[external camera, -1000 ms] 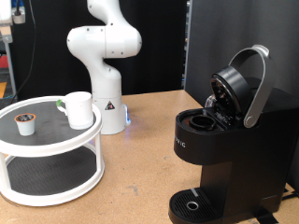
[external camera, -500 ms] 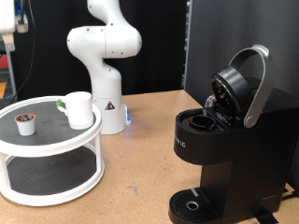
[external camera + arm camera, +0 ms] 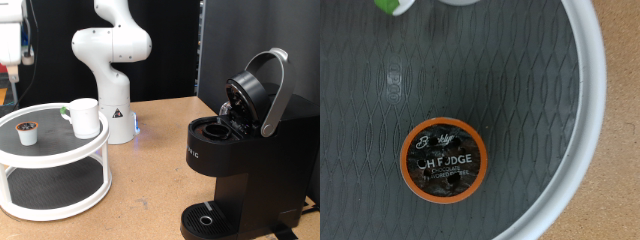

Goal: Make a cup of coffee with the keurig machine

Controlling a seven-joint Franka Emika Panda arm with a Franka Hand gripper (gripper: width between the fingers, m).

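The keurig machine (image 3: 243, 150) stands at the worktop's (image 3: 150, 170) right front corner, its lid raised and the pod chamber bare. Near the left edge, a white two-tier round tray (image 3: 60, 150) carries the cup (image 3: 84, 117) and a coffee pod (image 3: 28, 131) on its upper tier. The pincer (image 3: 8, 45) hangs high above the tray's left side; whether it is apart or together I cannot tell.

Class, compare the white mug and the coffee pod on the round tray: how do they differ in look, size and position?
The cup is plain white with a side handle; the coffee pod has a dark printed top inside an orange rim. The cup is far bigger and taller than the pod. The cup stands further towards the exterior view's right than the pod. Both sit upright on the top shelf of the white tiered tray. The gripper is partly visible.
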